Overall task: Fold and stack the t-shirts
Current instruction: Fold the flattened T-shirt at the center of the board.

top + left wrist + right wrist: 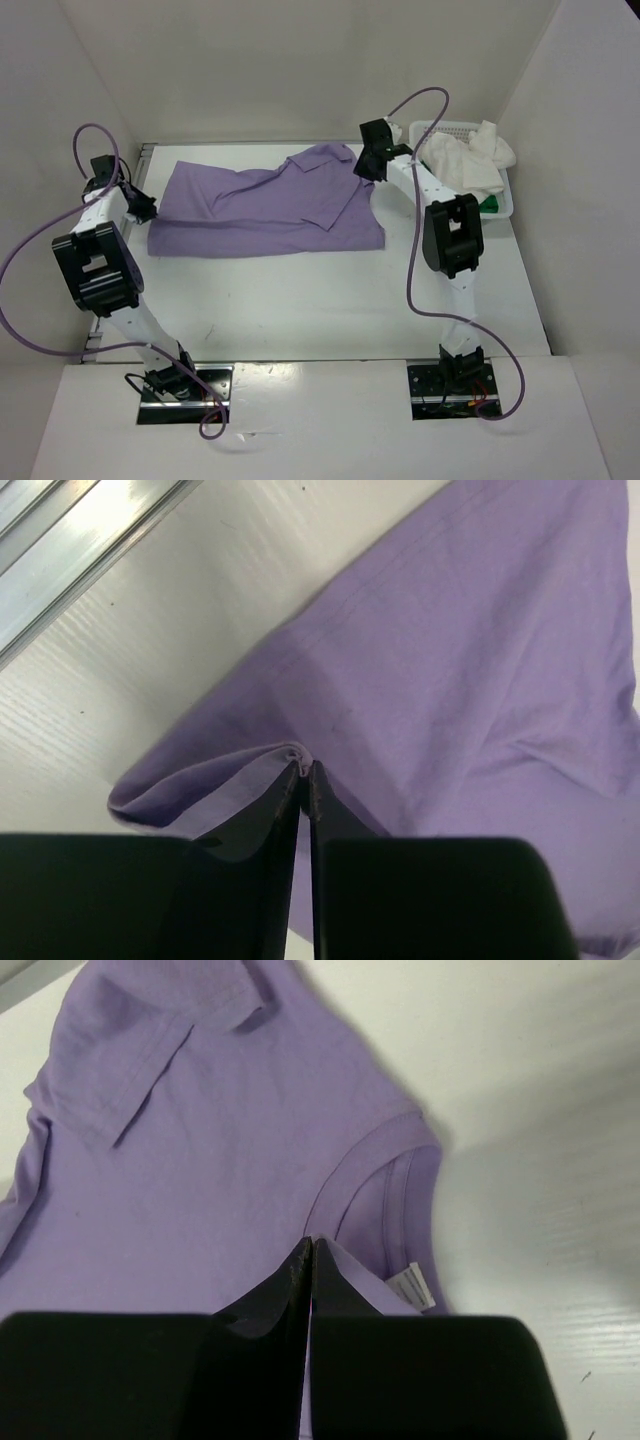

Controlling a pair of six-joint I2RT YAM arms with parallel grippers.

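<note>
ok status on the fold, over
left fingers pinching purple shirt edge; right fingers shut at its collar; white shirt and green shirt in basket; nothing in the way

Lavender t-shirt (265, 210) spread wrinkled across surface (300, 300), partly folded over itself; white t-shirt (470, 160) bunched in basket (430, 128), green t-shirt (490, 204) peeking out beneath.

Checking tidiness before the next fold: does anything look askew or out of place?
The lavender t-shirt lies rumpled, its top part folded slantwise over its body. In the white basket at far right, the white t-shirt bulges over the rim, and the green t-shirt barely peeks out beneath it.
</note>
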